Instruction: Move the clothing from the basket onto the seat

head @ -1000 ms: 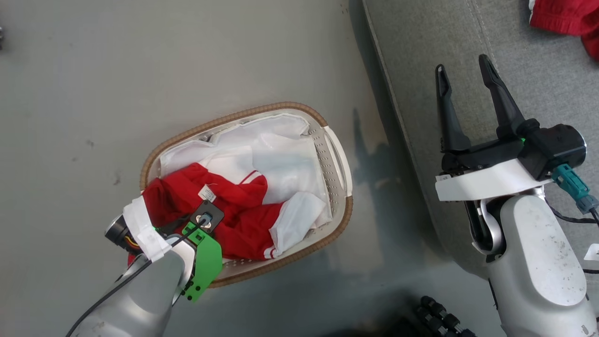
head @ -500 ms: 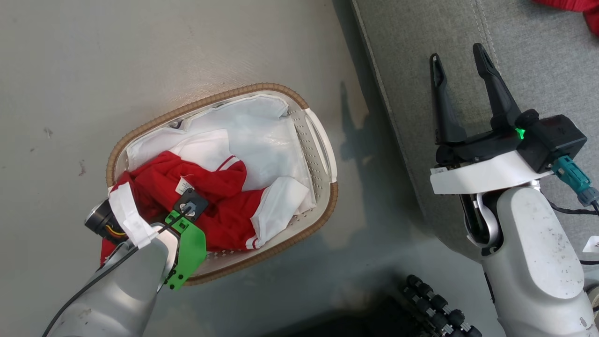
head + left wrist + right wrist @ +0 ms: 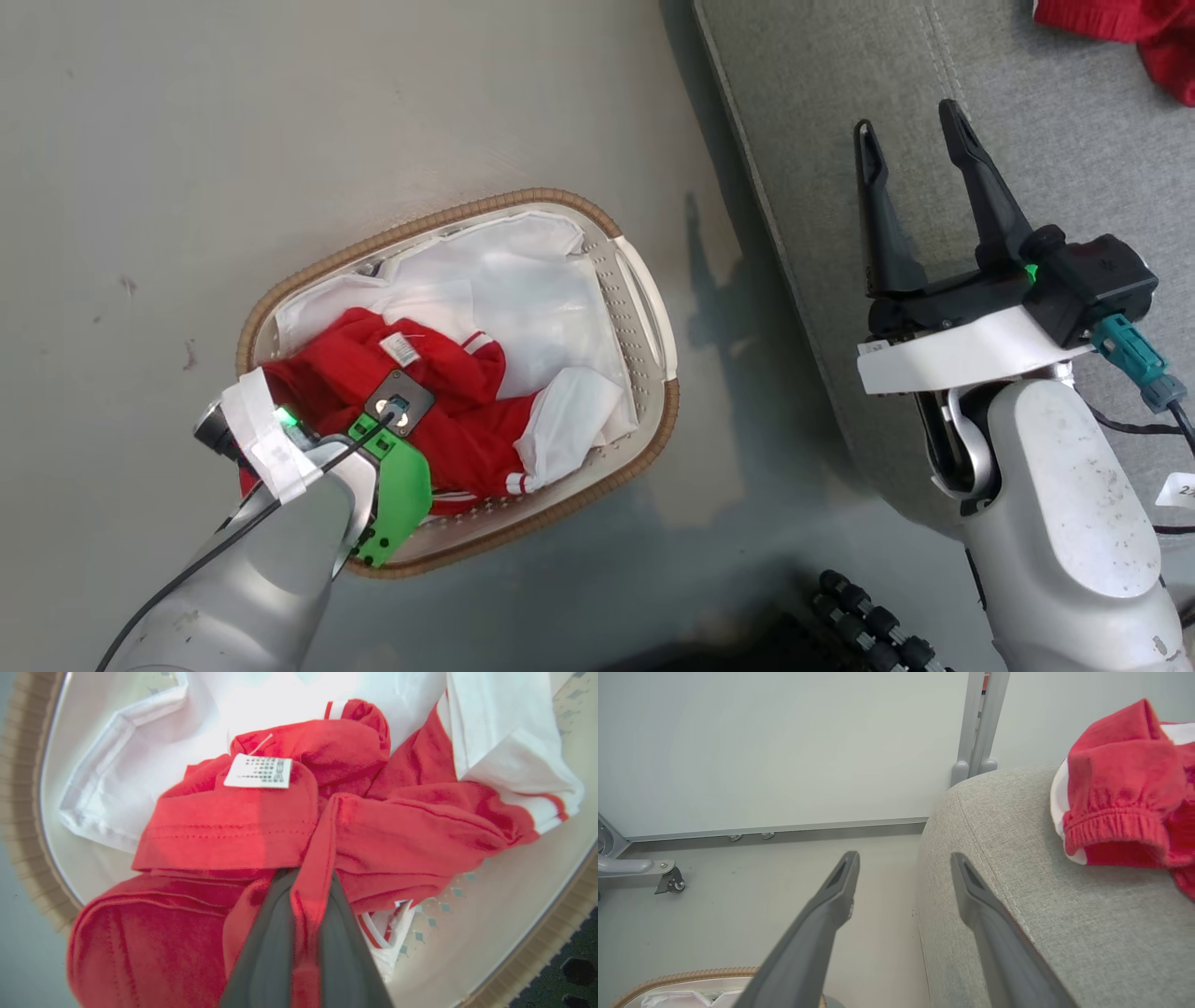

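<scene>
The basket (image 3: 560,201), oval with a brown woven rim, stands on the floor left of the seat (image 3: 822,75). Red clothing (image 3: 439,392) with white panels lies crumpled in it on the white liner (image 3: 532,289). My left wrist reaches down into the basket's near end. In the left wrist view my left gripper (image 3: 309,879) is shut on a fold of the red clothing (image 3: 261,826), inside the basket (image 3: 28,812). My right gripper (image 3: 906,117) hangs open above the seat's left edge, holding nothing. Another piece of red clothing (image 3: 1120,788) lies on the seat (image 3: 1017,905).
Grey floor surrounds the basket. A black ridged part (image 3: 868,625) sits at the bottom of the head view. The right wrist view shows a pale wall, a grey upright post (image 3: 980,718), a caster foot (image 3: 668,879) and the basket's rim (image 3: 691,977).
My left gripper has closed on a fold of the red clothing in the basket. The head camera has shifted slightly. The right gripper stays open over the seat.
</scene>
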